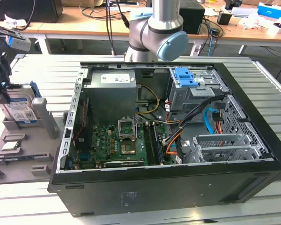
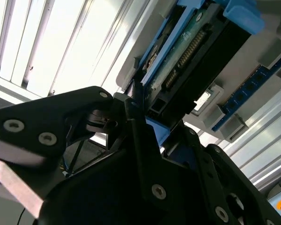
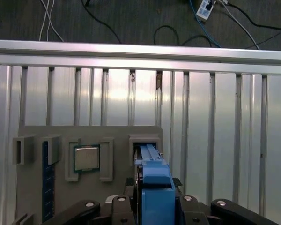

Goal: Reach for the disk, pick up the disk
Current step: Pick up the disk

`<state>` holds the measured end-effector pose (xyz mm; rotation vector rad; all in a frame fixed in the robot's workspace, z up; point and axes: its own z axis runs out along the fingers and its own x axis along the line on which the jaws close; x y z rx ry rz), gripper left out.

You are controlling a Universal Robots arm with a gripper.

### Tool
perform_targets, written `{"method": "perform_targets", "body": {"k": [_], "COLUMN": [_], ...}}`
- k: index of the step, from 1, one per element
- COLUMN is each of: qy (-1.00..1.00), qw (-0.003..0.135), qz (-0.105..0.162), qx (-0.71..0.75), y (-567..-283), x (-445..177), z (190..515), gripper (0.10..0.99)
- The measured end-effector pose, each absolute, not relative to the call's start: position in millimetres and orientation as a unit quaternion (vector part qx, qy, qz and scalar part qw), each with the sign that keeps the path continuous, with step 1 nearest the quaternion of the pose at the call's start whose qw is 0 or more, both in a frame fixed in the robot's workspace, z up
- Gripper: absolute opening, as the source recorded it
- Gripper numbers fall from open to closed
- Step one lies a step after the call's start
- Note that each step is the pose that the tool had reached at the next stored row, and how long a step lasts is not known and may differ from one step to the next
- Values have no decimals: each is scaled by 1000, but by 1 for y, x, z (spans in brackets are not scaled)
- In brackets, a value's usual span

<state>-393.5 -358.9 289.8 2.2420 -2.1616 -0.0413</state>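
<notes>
The disk [image 1: 19, 108] stands on edge in a slot of the grey holder [image 1: 44, 117] at the exterior view's left; its blue-and-white label faces the camera. My gripper [image 1: 2, 86] comes down on it from above. In the first wrist view the disk [image 3: 155, 187] shows edge-on with its blue rail uppermost, and my gripper [image 3: 155, 204] has a black finger tight against each flat side. In the second wrist view the disk [image 2: 187, 51] shows its connector edge beyond the gripper [image 2: 131, 117]. It still sits in the holder's slot [image 3: 145, 140].
A small grey square chip [image 3: 86, 158] lies in the neighbouring pocket of the holder, also seen as the chip [image 1: 11, 145]. An open computer case [image 1: 178, 187] stands beside the holder, with a blue latch piece [image 1: 186, 77] inside. The arm's elbow [image 1: 154, 33] hangs behind it.
</notes>
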Motion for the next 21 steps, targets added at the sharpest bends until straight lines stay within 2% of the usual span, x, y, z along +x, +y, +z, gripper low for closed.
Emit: {"method": "perform_targets", "body": {"k": [1, 21], "qy": [-694, -694], "qw": [13, 14], "qz": [-13, -13], "qx": [720, 720], "y": [-359, -359], "x": [-393, -393], "z": [290, 294], "gripper": [369, 369]}}
